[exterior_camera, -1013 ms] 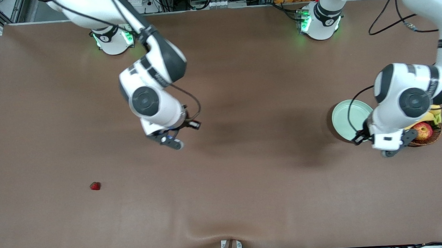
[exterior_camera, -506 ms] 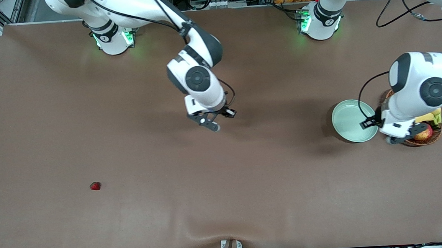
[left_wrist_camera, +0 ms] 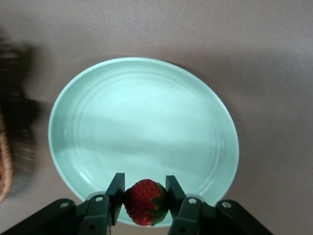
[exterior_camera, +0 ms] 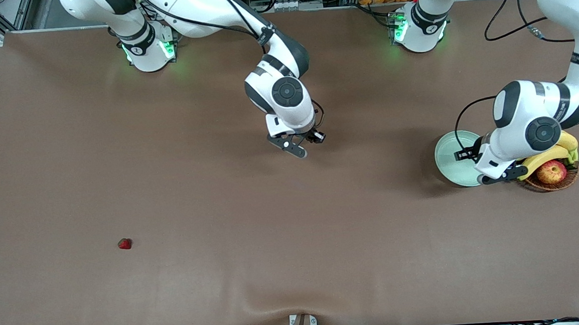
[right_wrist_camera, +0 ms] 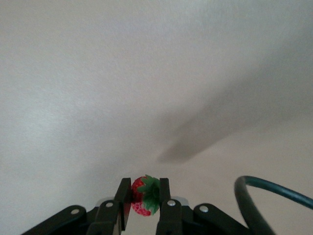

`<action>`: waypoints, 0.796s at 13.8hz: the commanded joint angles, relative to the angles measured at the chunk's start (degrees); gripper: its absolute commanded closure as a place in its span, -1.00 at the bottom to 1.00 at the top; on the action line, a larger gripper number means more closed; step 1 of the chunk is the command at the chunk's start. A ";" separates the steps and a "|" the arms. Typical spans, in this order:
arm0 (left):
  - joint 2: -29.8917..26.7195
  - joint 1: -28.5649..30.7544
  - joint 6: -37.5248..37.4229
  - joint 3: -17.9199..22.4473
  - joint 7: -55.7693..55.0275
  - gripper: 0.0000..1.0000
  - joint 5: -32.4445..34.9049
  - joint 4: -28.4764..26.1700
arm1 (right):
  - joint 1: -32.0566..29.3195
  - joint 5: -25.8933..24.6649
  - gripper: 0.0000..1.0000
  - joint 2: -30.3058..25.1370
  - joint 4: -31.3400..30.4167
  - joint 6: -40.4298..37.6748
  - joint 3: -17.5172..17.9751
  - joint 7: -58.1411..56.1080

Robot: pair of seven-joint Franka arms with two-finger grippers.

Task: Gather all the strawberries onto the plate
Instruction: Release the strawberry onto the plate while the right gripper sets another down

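We are hovering the left gripper [left_wrist_camera: 143, 201] over the plate [left_wrist_camera: 78, 105], pinching a strawberry [left_wrist_camera: 145, 201] — release next. The right gripper [right_wrist_camera: 144, 197] is clamping another strawberry [right_wrist_camera: 144, 195] mid-table; the third strawberry [exterior_camera: 124, 244] is lying at eight o'clock.

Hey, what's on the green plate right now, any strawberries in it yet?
None yet. In the left wrist view the plate is bare; the left gripper holds a strawberry over its rim. The stretch of rim under the berry and fingers is covered.
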 commanded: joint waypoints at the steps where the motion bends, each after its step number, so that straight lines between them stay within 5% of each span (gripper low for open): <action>1: 3.36 2.40 2.46 -0.59 0.61 1.00 3.60 0.43 | 1.27 -1.97 1.00 2.73 0.95 1.97 -0.82 2.42; 5: 6.62 2.67 4.40 -0.50 0.35 1.00 6.59 1.48 | 1.44 -2.15 1.00 4.22 1.04 4.44 -0.91 2.59; 6: 7.06 2.67 4.40 -0.50 0.35 0.83 6.77 1.75 | 1.71 -2.24 1.00 4.58 1.04 4.44 -0.91 2.59; 7: 7.15 2.67 4.40 -0.59 0.44 0.07 6.86 2.28 | 1.80 -2.32 1.00 4.67 1.04 4.35 -0.91 2.59; 8: 7.16 2.49 4.40 -0.59 0.44 -0.99 7.47 2.45 | 1.71 -2.41 0.95 4.58 1.13 4.26 -0.91 2.59; 9: 6.63 2.23 4.31 -0.59 -0.34 -1.00 8.26 2.46 | 1.36 -2.33 0.56 4.49 1.21 4.00 -0.91 2.51; 10: 6.19 2.32 4.14 -0.68 -0.18 -1.00 8.36 2.46 | 1.10 -2.06 -0.45 4.40 1.30 3.91 -0.82 2.51; 11: 5.32 2.32 3.96 -0.76 -0.09 -1.00 8.36 2.46 | 1.09 -2.06 -0.80 4.23 1.39 3.82 -0.82 2.77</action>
